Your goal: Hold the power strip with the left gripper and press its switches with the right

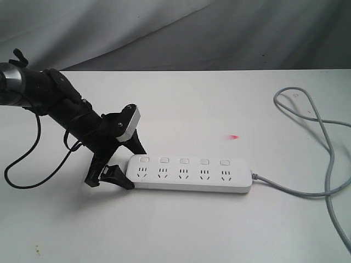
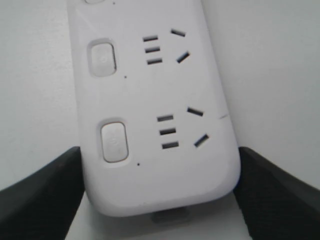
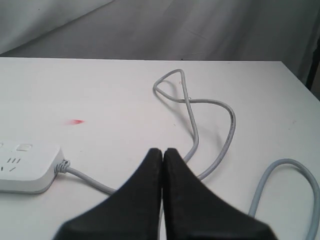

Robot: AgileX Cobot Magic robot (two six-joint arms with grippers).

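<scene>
The white power strip point(image 1: 189, 174) lies flat on the white table, with its five switches point(image 1: 184, 161) in a row above the sockets. My left gripper point(image 1: 137, 169) straddles its left rounded end, one black finger against each long side, shut on it. The left wrist view shows this end of the power strip point(image 2: 155, 100), two switches point(image 2: 114, 141), and the left gripper point(image 2: 160, 155) with its fingers point(image 2: 45, 195) touching both edges. My right gripper point(image 3: 162, 152) is shut and empty, hovering above the grey cord point(image 3: 192, 115) with the power strip's cord end point(image 3: 25, 165) off to one side. It is outside the exterior view.
The grey cord point(image 1: 329, 153) leaves the strip's right end and loops across the right side of the table. A small red mark point(image 1: 234, 136) sits on the tabletop behind the strip. A grey cloth backdrop point(image 1: 175, 27) hangs beyond the far edge.
</scene>
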